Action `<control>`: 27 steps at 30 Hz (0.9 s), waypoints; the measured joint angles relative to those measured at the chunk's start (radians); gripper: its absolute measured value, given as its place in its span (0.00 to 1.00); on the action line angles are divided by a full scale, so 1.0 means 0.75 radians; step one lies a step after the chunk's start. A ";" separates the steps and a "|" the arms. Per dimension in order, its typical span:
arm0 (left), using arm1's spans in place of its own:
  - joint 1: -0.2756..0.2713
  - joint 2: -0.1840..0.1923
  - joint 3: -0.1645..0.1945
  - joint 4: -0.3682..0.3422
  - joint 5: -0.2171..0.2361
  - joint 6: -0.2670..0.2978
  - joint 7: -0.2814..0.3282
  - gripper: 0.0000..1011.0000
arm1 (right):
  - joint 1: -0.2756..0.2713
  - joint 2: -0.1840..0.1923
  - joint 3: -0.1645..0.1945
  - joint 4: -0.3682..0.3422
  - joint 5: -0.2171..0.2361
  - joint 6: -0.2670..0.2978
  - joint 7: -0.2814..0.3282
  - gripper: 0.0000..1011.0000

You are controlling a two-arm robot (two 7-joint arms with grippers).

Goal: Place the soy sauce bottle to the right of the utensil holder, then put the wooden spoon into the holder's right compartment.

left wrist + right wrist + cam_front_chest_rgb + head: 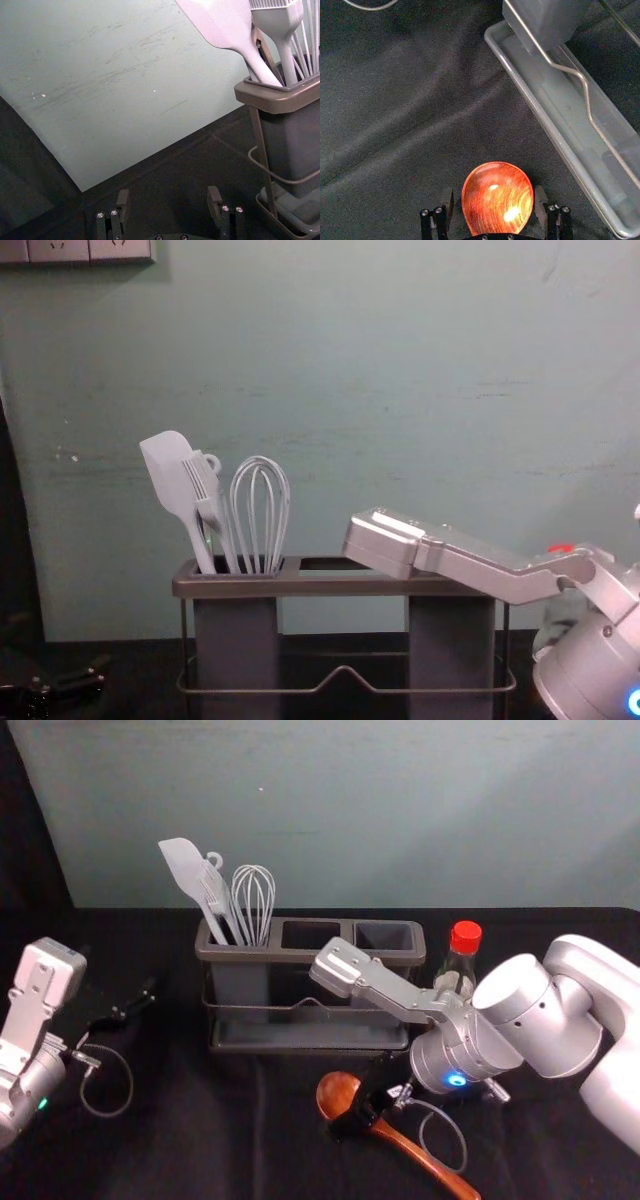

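Hanging low at the far left of the table, apart from everything else, the left gripper (136, 1004) has its two black fingers released, a wide gap between them in its wrist view. To the right of it stands a long utensil holder with a grey-brown rim (300, 955), dark grey plastic boxes and a thin metal rail. Its left compartment holds a broad white spatula (184, 866), a white bristled brush (203, 481) and a light-coloured wire whisk (253, 898), all heads up. Farther along is the holder's right compartment (385, 936).

In front of the holder, a glossy reddish-brown wooden spoon (338, 1094) lies on the black cloth (200, 1140), its handle slanting away to the right and toward the robot. The right gripper (362, 1113) is down at the spoon, fingers released and spread on both sides of the bowl in its wrist view. Right of the holder, a clear soy sauce bottle with a red cap (465, 936) stands upright just beside it, partly hidden by the white and silver right arm (530, 1015).
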State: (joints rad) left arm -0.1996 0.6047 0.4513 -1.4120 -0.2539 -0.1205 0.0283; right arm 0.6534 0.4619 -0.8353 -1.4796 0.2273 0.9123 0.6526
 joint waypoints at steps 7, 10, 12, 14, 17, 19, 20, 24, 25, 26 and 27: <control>0.000 0.000 0.000 0.000 0.000 0.000 0.000 1.00 | 0.000 -0.015 -0.002 0.017 -0.020 -0.005 0.009 0.99; 0.000 0.000 0.000 0.000 0.000 0.000 0.000 1.00 | -0.001 -0.018 -0.002 0.021 -0.030 -0.010 0.010 0.99; 0.000 0.000 0.000 0.000 0.000 0.000 0.000 1.00 | -0.001 -0.018 -0.001 0.021 -0.032 -0.011 0.010 0.99; 0.000 0.000 0.000 0.000 0.000 0.000 0.000 1.00 | -0.001 -0.018 -0.001 0.021 -0.032 -0.011 0.010 0.99; 0.000 0.000 0.000 0.000 0.000 0.000 0.000 1.00 | -0.001 -0.018 -0.001 0.021 -0.031 -0.010 0.010 0.99; 0.000 0.000 0.000 0.000 0.000 0.000 0.000 1.00 | -0.001 -0.018 -0.001 0.020 -0.031 -0.010 0.010 0.99; 0.000 0.000 0.000 0.000 0.000 0.000 0.000 1.00 | -0.001 -0.018 -0.001 0.020 -0.031 -0.010 0.010 0.99; 0.000 0.000 0.000 0.000 0.000 0.000 0.000 1.00 | -0.001 -0.017 -0.001 0.019 -0.030 -0.010 0.010 0.99; 0.000 0.000 0.000 0.000 0.000 0.000 0.000 1.00 | -0.001 -0.017 -0.001 0.019 -0.030 -0.009 0.010 0.99; 0.000 0.000 0.000 0.000 0.000 0.000 0.000 1.00 | -0.001 -0.017 -0.001 0.019 -0.030 -0.009 0.010 0.98; 0.000 0.000 0.000 0.000 0.000 0.000 0.000 1.00 | -0.001 -0.017 -0.001 0.019 -0.029 -0.009 0.010 0.96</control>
State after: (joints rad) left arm -0.1995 0.6047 0.4514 -1.4120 -0.2539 -0.1205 0.0283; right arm 0.6526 0.4492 -0.8362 -1.4655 0.2055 0.9054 0.6601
